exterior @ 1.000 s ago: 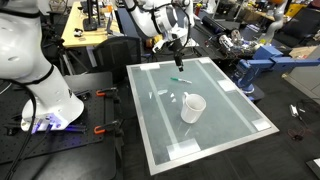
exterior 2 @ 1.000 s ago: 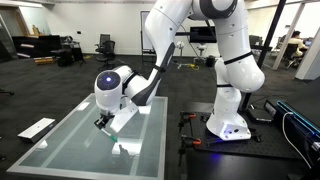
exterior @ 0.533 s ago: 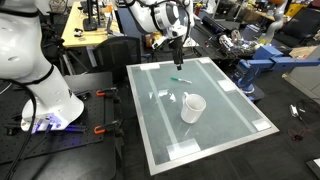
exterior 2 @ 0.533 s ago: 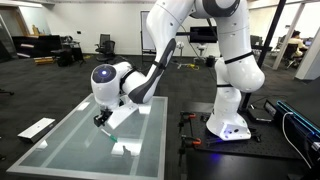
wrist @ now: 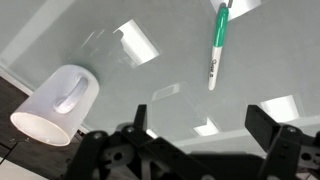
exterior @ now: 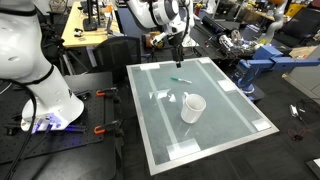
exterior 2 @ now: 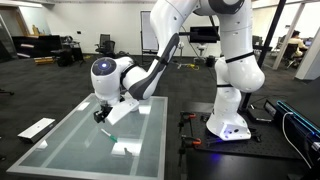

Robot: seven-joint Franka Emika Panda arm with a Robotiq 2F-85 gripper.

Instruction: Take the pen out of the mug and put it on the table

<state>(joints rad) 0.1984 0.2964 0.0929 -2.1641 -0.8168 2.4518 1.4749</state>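
Pen (wrist: 216,50) lies flat on the pale glass counter (wrist: 150,70), below the gripper (wrist: 205,135), which hovers above it with fingers spread wide apart, touching nothing. White mug (wrist: 58,105) sits off to one side of the gripper, well apart from the pen.

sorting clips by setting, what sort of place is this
Most likely a robotics lab: a cluttered wooden workbench behind the table, office chairs and a monitor on an open floor, and a large white robot arm.
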